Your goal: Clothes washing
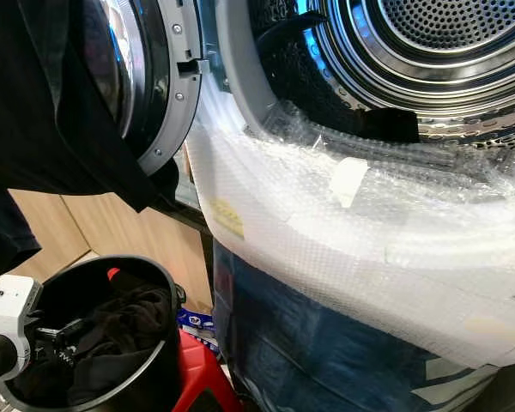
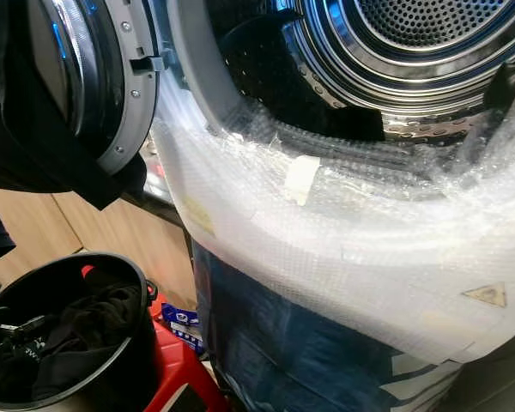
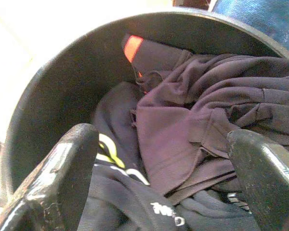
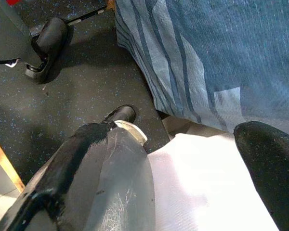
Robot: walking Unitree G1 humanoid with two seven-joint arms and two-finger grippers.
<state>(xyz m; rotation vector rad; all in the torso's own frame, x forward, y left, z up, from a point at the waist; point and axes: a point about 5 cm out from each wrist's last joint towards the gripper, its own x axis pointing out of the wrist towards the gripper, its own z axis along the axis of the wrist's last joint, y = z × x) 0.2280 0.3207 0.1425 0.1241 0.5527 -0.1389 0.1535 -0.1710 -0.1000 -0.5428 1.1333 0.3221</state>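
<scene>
The left gripper reaches into the round black plastic bucket, its two black fingers spread wide apart with nothing clamped between them. Directly beneath and between them lies the heap of dark clothes, a purplish-black garment on top. A dark garment just under the near finger carries white and yellow-green printed lettering, too cut off and crumpled to read. A small orange-red patch shows on a dark fold against the bucket's far wall.

The bucket stands on a red plastic stool, just beside the front of the washing machine, which is wrapped in clear bubble wrap above and blue striped cloth below. A small yellow label and a yellow triangular warning sticker sit under the wrap; their print cannot be made out. Above, the perforated steel drum stands open, with dark fabric lying over its lower rim. A large black garment hangs over the open round door.

The right gripper hangs low beside the machine with its fingers parted and empty, over the dark speckled floor.
</scene>
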